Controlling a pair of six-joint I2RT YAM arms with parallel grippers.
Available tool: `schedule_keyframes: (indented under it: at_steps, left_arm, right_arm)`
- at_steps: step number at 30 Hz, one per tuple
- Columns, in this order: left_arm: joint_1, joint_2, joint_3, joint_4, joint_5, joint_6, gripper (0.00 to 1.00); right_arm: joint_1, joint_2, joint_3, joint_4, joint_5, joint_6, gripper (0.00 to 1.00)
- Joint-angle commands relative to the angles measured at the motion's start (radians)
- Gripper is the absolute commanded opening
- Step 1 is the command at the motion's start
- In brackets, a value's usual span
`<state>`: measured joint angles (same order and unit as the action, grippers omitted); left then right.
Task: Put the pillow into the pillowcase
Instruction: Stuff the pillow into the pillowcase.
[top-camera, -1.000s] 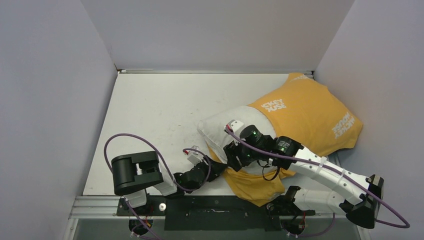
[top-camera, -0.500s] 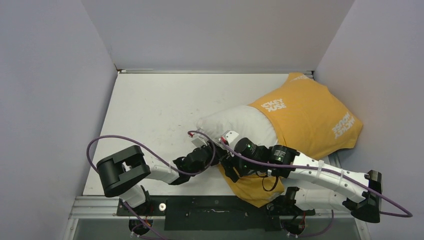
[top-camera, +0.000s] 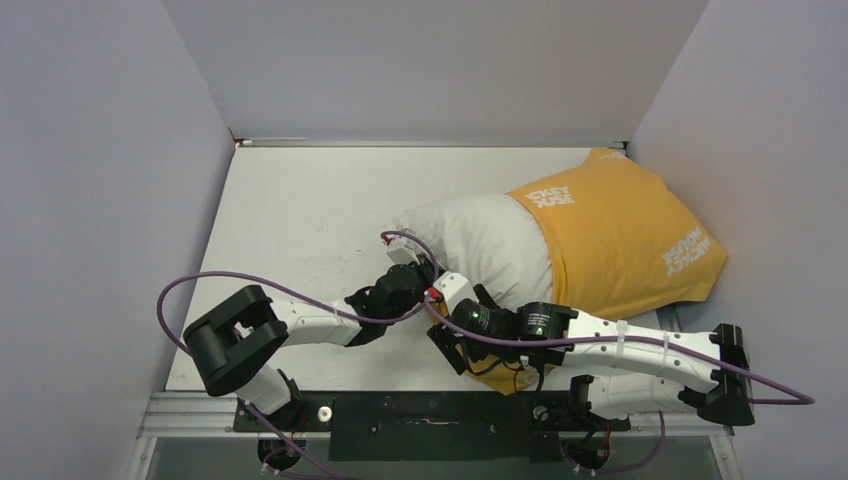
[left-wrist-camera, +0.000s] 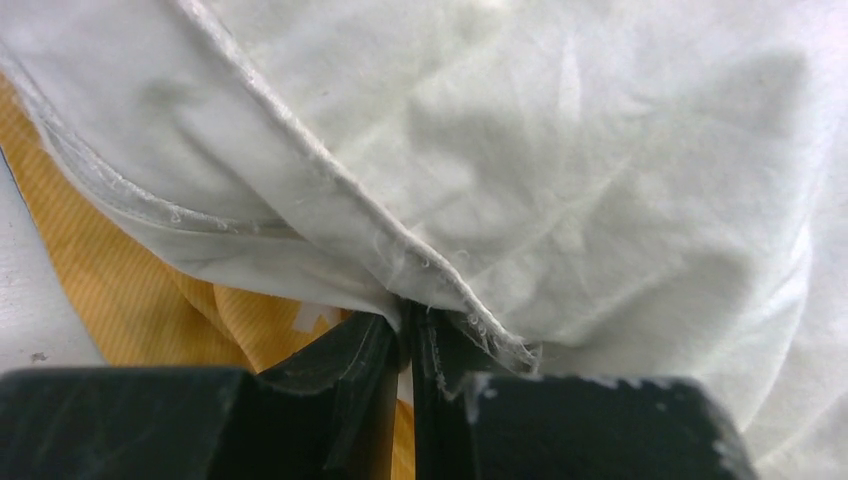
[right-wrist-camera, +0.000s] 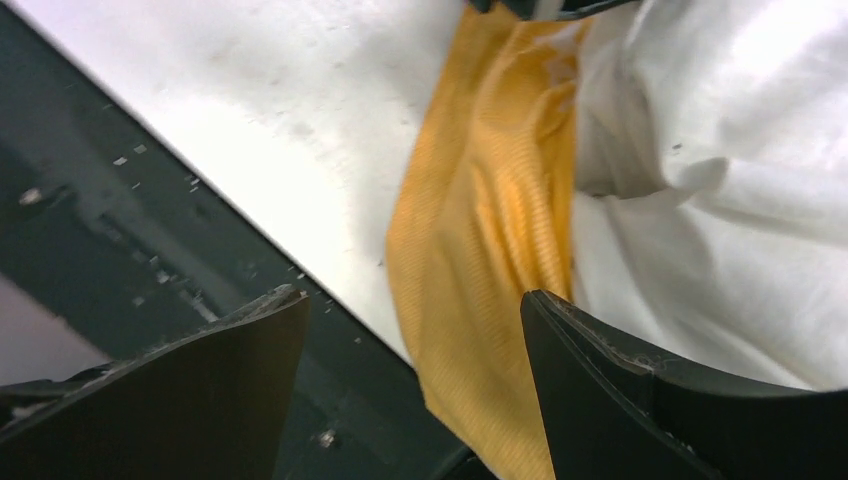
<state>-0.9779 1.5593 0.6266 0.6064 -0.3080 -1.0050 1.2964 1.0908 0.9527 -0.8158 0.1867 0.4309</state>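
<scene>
Plump off-white crinkly pillow (top-camera: 480, 245) lies mid-frame, right half inside the thin orange-yellow lettered pillowcase (top-camera: 625, 240); the left gripper (left-wrist-camera: 410, 330) has just pinched its seamed corner while the right gripper (right-wrist-camera: 412, 296) has sprung wide over the loose hem, probably a regrip before more stuffing.

The top view looks down from high above and behind the near edge, taking in the whole white counter (top-camera: 300, 220), the plump off-white fabric pillow (top-camera: 480, 240) and the thin orange-yellow lettered pillowcase (top-camera: 620, 240); the left wrist view sits very close, facing the pillow (left-wrist-camera: 560, 180) seam; the right wrist view, also close, faces the near edge of the counter (right-wrist-camera: 250, 100); both wrist views share the pillow (right-wrist-camera: 720, 200) and a pillowcase (right-wrist-camera: 490, 230) fold.
</scene>
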Motion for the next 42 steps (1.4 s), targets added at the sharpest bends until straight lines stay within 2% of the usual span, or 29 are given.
schedule_keyframes:
  at_steps: [1, 7, 10, 13, 17, 20, 23, 26, 30, 34, 37, 40, 42]
  left_arm:
    - [0.009, -0.074, 0.045, 0.037, 0.015, 0.040, 0.10]
    - [0.011, -0.100, 0.027, 0.037, 0.023, 0.034, 0.09]
    - [0.013, -0.105, 0.022, 0.041, 0.029, 0.027, 0.08]
    - [0.022, -0.108, 0.008, 0.057, 0.041, 0.012, 0.08]
    - [0.045, -0.116, -0.002, 0.048, 0.058, 0.000, 0.09]
    - [0.062, -0.124, 0.003, 0.005, 0.077, 0.000, 0.15]
    - [0.077, -0.140, 0.020, -0.068, 0.110, -0.001, 0.31]
    - [0.077, -0.165, 0.033, -0.167, 0.159, 0.002, 0.50]
    - [0.072, -0.223, -0.005, -0.283, 0.218, -0.042, 0.60]
    - [0.056, -0.322, -0.085, -0.352, 0.247, -0.096, 0.60]
    - [0.010, -0.372, -0.119, -0.357, 0.269, -0.117, 0.52]
    - [-0.057, -0.361, -0.111, -0.351, 0.276, -0.125, 0.43]
    - [-0.090, -0.337, -0.101, -0.336, 0.273, -0.142, 0.41]
  right_arm:
    - [-0.011, 0.038, 0.046, 0.022, 0.219, 0.070, 0.80]
    - [-0.045, 0.134, 0.037, 0.138, 0.251, 0.025, 0.80]
    - [-0.084, 0.182, -0.004, 0.190, 0.219, 0.004, 0.78]
    - [-0.113, 0.195, -0.064, 0.242, 0.135, 0.002, 0.64]
    - [-0.118, 0.144, -0.157, 0.318, -0.028, 0.031, 0.35]
    - [-0.116, 0.096, -0.251, 0.391, -0.157, 0.075, 0.19]
    - [-0.114, 0.069, -0.335, 0.459, -0.266, 0.122, 0.11]
    - [-0.103, 0.028, -0.406, 0.530, -0.293, 0.174, 0.09]
    - [-0.101, -0.033, -0.443, 0.547, -0.243, 0.189, 0.09]
    - [-0.094, -0.109, -0.450, 0.575, -0.228, 0.152, 0.10]
    - [-0.089, -0.159, -0.460, 0.599, -0.234, 0.120, 0.10]
    - [-0.085, -0.192, -0.473, 0.625, -0.268, 0.082, 0.11]
    - [-0.082, -0.197, -0.485, 0.639, -0.276, 0.076, 0.10]
